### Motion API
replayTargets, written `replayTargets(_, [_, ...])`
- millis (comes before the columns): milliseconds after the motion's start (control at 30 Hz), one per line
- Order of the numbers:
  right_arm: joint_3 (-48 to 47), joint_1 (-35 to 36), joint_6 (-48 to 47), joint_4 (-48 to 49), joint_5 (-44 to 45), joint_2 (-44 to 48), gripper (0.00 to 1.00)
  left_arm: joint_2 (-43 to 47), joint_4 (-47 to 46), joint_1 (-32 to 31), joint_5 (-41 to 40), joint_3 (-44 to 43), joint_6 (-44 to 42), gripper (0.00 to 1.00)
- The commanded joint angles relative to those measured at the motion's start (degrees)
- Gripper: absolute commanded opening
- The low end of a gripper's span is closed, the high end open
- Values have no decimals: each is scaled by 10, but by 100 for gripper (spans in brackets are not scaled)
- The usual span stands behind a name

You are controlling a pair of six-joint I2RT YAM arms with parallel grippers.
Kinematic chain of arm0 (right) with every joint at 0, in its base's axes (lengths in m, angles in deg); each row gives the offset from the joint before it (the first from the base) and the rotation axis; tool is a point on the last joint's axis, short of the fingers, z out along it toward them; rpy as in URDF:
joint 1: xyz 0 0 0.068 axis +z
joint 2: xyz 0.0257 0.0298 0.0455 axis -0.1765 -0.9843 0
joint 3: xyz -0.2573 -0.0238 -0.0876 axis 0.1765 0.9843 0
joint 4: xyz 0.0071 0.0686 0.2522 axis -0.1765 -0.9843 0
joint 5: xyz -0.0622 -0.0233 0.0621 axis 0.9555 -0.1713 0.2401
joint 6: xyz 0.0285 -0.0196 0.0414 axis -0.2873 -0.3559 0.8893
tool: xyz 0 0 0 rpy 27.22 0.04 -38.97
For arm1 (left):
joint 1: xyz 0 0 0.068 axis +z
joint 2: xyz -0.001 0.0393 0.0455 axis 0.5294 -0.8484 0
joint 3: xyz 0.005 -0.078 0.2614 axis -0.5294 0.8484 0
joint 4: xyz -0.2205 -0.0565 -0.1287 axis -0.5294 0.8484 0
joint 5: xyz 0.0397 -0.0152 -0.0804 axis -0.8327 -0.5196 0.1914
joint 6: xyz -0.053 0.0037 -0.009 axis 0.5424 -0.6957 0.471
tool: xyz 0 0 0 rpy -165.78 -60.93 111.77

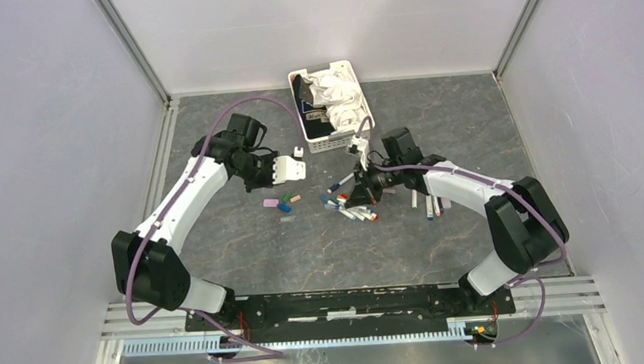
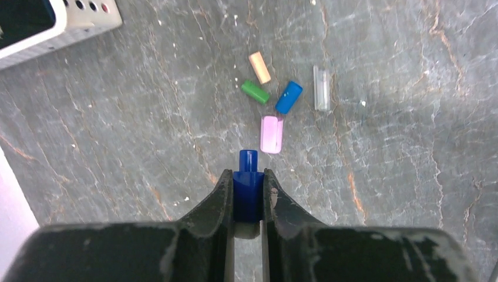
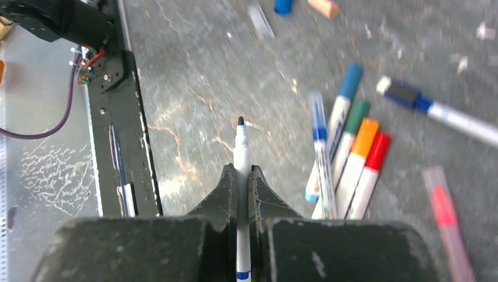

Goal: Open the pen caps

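Left end effector (image 2: 248, 175) is nearly shut, clamped on a dark blue cap (image 2: 248, 160). The cap's narrow end pokes out past the fingertips, and it hangs over the tabletop (image 2: 117, 147). Just ahead of it we see the loose caps lying flat: pink (image 2: 272, 134) is nearest, then green (image 2: 255, 91) and blue (image 2: 289, 97), with a peach one (image 2: 259, 67) beyond and a clear one (image 2: 321, 80) off to the side. None of them is on a pen. Right end effector (image 3: 241, 173) is fully shut on the white barrel of a pen (image 3: 241, 147), whose bare dark tip points straight out ahead with no cap on it. To its right in the wrist view there is a bunch of capped pens (image 3: 358, 153) lying side by side with blue, green, orange and red caps, and a clear-capped one lies against them. One more pen (image 3: 458, 120) lies apart, further out. A pink one (image 3: 443, 214) lies near the frame edge, too blurred for detail. From overhead, both end effectors sit mid-tabletop, just in front of the white slotted basket (image 1: 333, 142), which holds crumpled white material. A few more pens (image 1: 431, 205) lie under the right forearm.
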Motion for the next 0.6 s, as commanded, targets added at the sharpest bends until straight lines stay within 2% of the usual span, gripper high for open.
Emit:
replayTargets(0, [17,-22,-9,-40,29,29,0,0,4,-4,-46,11,-32,2])
replayTargets(67, [28,-42,10,-25,48,48,0,-4,-16,-4,-28,18,-12,2])
replayTargets(267, [77,-118,95,-7,276,114,0,-44,-112,-20,34,57,106,2])
replayTargets(433, [140,-175,131,3,422,164,0,-84,-200,-45,-4,114,156,3])
replayTargets(567, [176,-192,146,20,491,181,0,-127,-220,-46,-23,112,185,9])
